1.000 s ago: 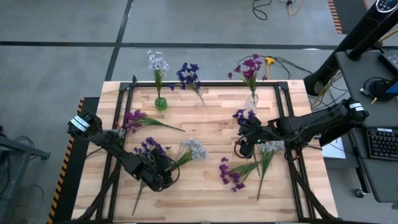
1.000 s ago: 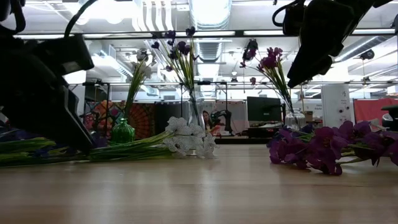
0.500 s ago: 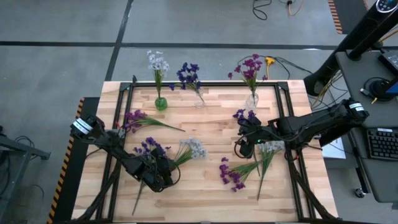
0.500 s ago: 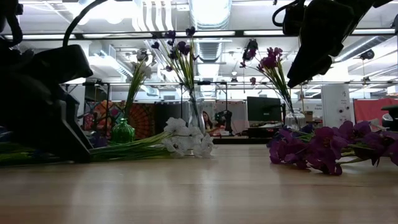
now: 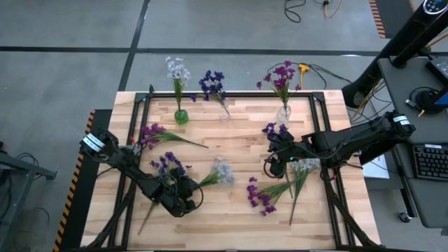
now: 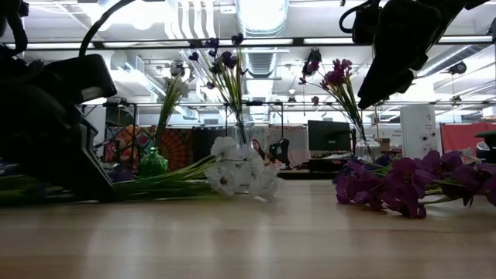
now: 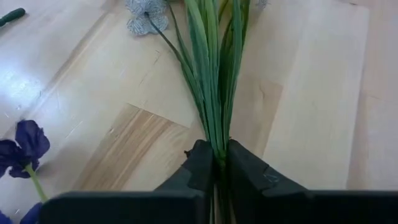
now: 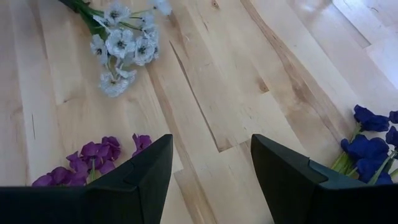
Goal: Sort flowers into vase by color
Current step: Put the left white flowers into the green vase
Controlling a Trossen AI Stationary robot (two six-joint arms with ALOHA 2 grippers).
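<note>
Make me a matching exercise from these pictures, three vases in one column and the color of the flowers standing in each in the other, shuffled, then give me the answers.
Column one:
1. small round green glass vase
2. slim clear glass vase in the middle
3. clear glass vase on the right of the row

Column two:
A. magenta-purple blossoms
B. whitish pale-blue blossoms
C. dark blue-violet blossoms

Pairs: 1-B, 2-C, 3-A.
</note>
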